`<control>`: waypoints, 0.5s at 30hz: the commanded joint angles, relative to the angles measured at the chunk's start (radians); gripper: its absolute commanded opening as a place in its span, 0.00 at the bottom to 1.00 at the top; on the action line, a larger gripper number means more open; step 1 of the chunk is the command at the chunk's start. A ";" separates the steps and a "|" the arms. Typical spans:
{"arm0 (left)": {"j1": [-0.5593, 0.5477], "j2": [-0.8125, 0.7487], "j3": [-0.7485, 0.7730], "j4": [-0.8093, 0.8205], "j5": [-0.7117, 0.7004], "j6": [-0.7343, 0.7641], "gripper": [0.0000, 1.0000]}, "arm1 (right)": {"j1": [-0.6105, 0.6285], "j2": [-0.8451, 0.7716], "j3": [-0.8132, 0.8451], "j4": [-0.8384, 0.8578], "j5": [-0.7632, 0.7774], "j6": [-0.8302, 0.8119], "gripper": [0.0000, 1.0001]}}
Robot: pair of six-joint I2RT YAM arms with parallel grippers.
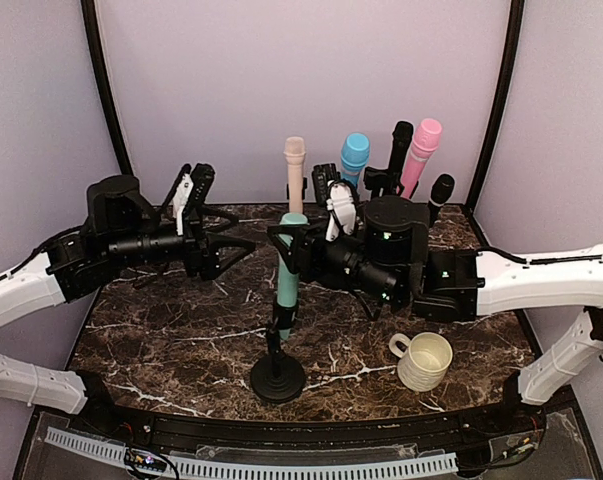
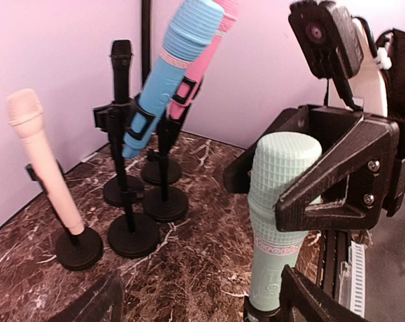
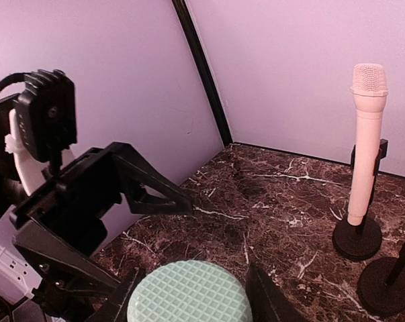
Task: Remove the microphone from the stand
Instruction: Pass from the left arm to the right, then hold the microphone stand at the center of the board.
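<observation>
A mint-green microphone [image 1: 288,275] stands upright in the clip of a black stand [image 1: 277,378] at the front middle of the table. My right gripper [image 1: 291,240] reaches in from the right and is shut on the microphone's upper part. In the right wrist view its grille [image 3: 189,295] fills the gap between my right gripper [image 3: 192,300] fingers. My left gripper [image 1: 236,232] hangs open just left of the microphone and touches nothing. In the left wrist view the microphone [image 2: 276,221] stands near the right finger of my left gripper [image 2: 202,305], its foot in the clip.
Along the back wall stand a beige microphone [image 1: 295,170], a blue one [image 1: 354,157], a black one [image 1: 400,145], a pink one [image 1: 421,148] and a small black one [image 1: 441,190]. A cream mug [image 1: 423,360] sits at the front right.
</observation>
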 commanded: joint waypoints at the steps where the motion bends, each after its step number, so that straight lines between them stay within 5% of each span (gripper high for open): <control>1: -0.098 -0.094 -0.089 -0.110 -0.274 -0.128 0.82 | 0.008 -0.016 0.010 -0.073 0.165 -0.048 0.18; 9: -0.372 -0.032 -0.131 -0.092 -0.448 -0.223 0.81 | 0.023 -0.007 0.026 -0.115 0.280 -0.036 0.14; 15: -0.436 0.111 -0.084 -0.108 -0.501 -0.166 0.80 | 0.037 -0.001 0.038 -0.132 0.312 -0.039 0.13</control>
